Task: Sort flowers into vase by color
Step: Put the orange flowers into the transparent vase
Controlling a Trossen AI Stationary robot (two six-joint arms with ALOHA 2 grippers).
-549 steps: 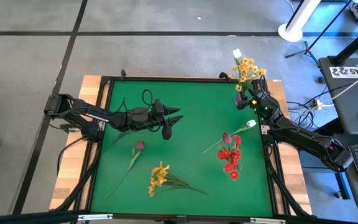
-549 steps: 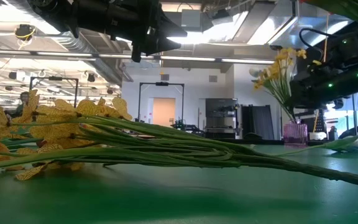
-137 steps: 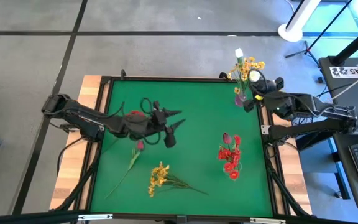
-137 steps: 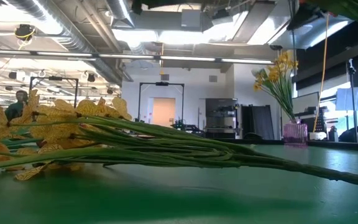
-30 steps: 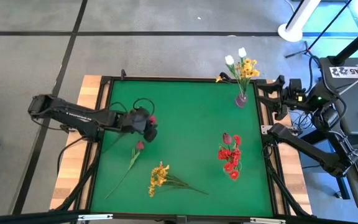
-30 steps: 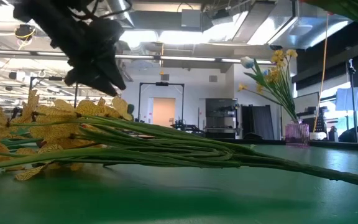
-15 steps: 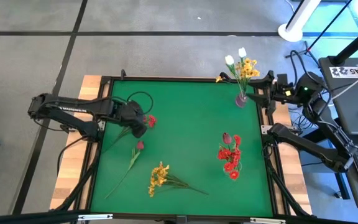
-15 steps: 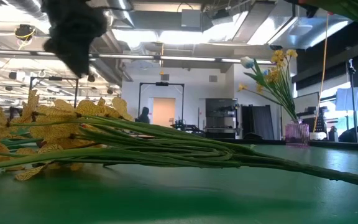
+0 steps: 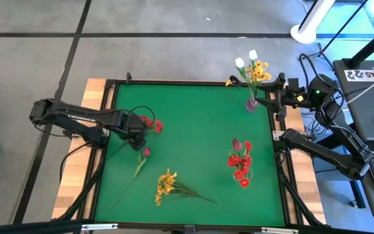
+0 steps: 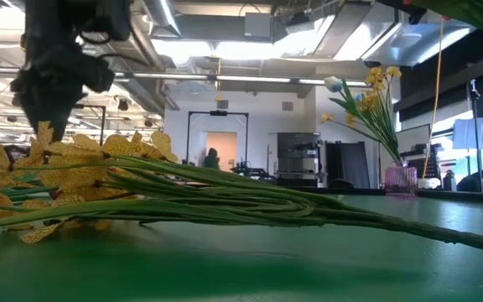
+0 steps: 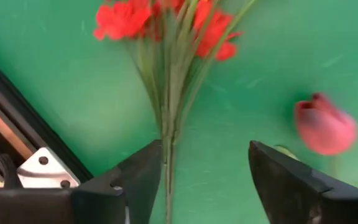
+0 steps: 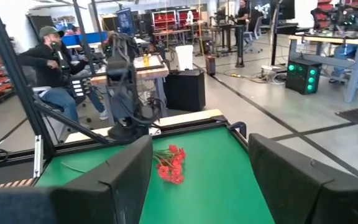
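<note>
A red cluster flower (image 9: 152,123) lies flat on the green mat. My left gripper (image 9: 135,135) hovers open over its stem (image 11: 168,163), which runs between the two fingers close to one of them; I cannot tell whether it touches. A dark pink bud (image 9: 146,151) and a yellow spray (image 9: 166,184) lie nearer the near edge. Another red cluster (image 9: 240,164) with a dark bud lies at the right. The pink vase (image 9: 252,103) at the far right corner holds yellow sprays and white tulips. My right gripper (image 9: 275,99) is open beside the vase, off the table's right side.
The table has a raised black frame (image 9: 106,117) close behind my left gripper. The yellow spray (image 10: 74,176) fills the low view's foreground. A person (image 12: 51,68) sits beyond the table's left side. Bare mat lies in the middle (image 9: 193,123).
My left gripper has drawn back toward the table's left edge along the red flower's stem, uncovering the red cluster, which stays flat on the mat. My right gripper has risen well higher.
</note>
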